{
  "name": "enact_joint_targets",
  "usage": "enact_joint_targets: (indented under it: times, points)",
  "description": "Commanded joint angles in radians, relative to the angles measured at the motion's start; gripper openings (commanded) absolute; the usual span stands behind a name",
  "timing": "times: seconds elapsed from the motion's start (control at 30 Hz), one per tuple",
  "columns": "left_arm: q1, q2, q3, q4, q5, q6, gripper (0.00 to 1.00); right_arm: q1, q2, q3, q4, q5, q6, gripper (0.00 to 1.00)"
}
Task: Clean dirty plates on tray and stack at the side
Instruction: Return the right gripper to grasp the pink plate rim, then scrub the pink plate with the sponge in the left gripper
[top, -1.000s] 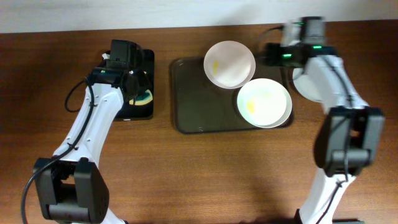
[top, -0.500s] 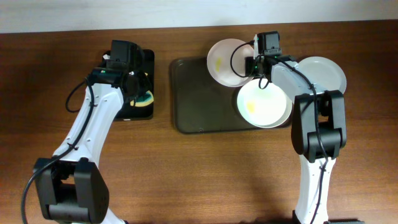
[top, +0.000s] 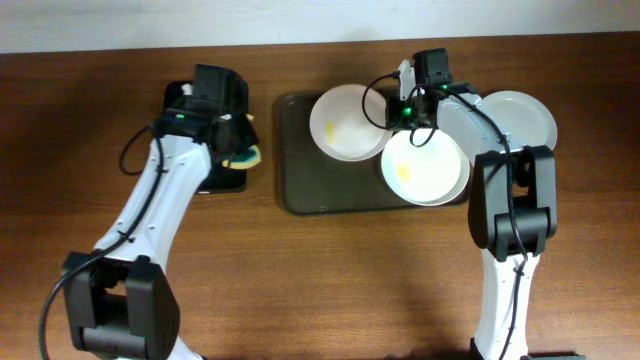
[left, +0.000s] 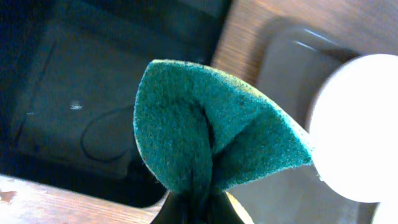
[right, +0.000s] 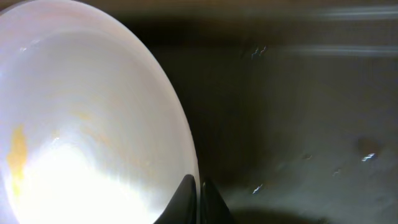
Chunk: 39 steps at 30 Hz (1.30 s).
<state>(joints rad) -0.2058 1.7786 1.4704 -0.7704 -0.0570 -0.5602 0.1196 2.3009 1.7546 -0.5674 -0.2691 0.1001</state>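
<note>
Spotter: Tray (top: 300, 190) contents?
Logger: Three plates. Far plate (top: 345, 122), yellow smear. Near-right stack (top: 425, 168), smeared too. Their rims meet. Fourth plate (top: 520, 115) sits on the table (top: 300, 280), right of the tray.
Spotter: Grippers?
Logger: Right gripper (right: 199, 196) pinched on the far plate's right rim. Left gripper (left: 196, 210) clamped on a folded green scouring sponge (left: 205, 137), above the black tray's (top: 205, 178) right edge.
</note>
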Motion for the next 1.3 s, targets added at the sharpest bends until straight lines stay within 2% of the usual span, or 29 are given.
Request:
enact_joint_targets:
  times: [0.0, 0.23, 0.37, 0.4, 0.43, 0.5, 0.57, 0.67, 0.73, 0.87, 1.0, 1.07, 1.27]
  points:
    - [-0.063, 0.001, 0.004, 0.029, 0.016, 0.034, 0.00, 0.046, -0.037, 0.027, -0.074, -0.037, -0.010, 0.04]
    - [-0.113, 0.031, 0.004, 0.070, 0.020, -0.042, 0.00, 0.112, -0.037, 0.027, -0.175, -0.035, -0.009, 0.04]
    - [-0.143, 0.091, 0.004, 0.110, 0.080, -0.042, 0.00, 0.126, -0.037, 0.027, -0.177, -0.034, -0.005, 0.05]
    - [-0.154, 0.114, 0.004, 0.132, 0.104, -0.042, 0.00, 0.125, -0.037, 0.027, -0.175, -0.032, 0.015, 0.12]
    - [-0.167, 0.138, 0.004, 0.157, 0.106, -0.043, 0.00, 0.122, -0.037, 0.027, -0.169, -0.030, 0.035, 0.29]
    - [-0.180, 0.161, 0.004, 0.182, 0.107, -0.043, 0.00, 0.121, -0.037, 0.027, -0.153, -0.031, 0.036, 0.31]
    - [-0.192, 0.182, 0.004, 0.201, 0.106, -0.046, 0.00, 0.119, -0.037, 0.029, -0.134, -0.030, 0.035, 0.31]
    - [-0.200, 0.209, 0.004, 0.232, 0.106, -0.054, 0.00, 0.122, -0.037, 0.030, -0.086, -0.030, -0.079, 0.30]
    - [-0.200, 0.222, 0.004, 0.246, 0.106, -0.054, 0.00, 0.122, -0.037, 0.029, -0.074, -0.025, -0.100, 0.29]
    - [-0.200, 0.245, 0.004, 0.258, 0.107, -0.069, 0.00, 0.122, -0.035, 0.025, -0.093, -0.014, -0.100, 0.10]
    - [-0.200, 0.267, 0.004, 0.274, 0.145, -0.084, 0.00, 0.122, -0.026, 0.018, -0.125, 0.004, -0.100, 0.09]
    - [-0.201, 0.271, 0.004, 0.303, 0.174, -0.086, 0.00, 0.122, -0.024, 0.018, -0.134, 0.003, -0.099, 0.04]
    - [-0.231, 0.297, 0.004, 0.391, 0.174, -0.177, 0.00, 0.122, -0.024, 0.018, -0.145, 0.003, -0.058, 0.04]
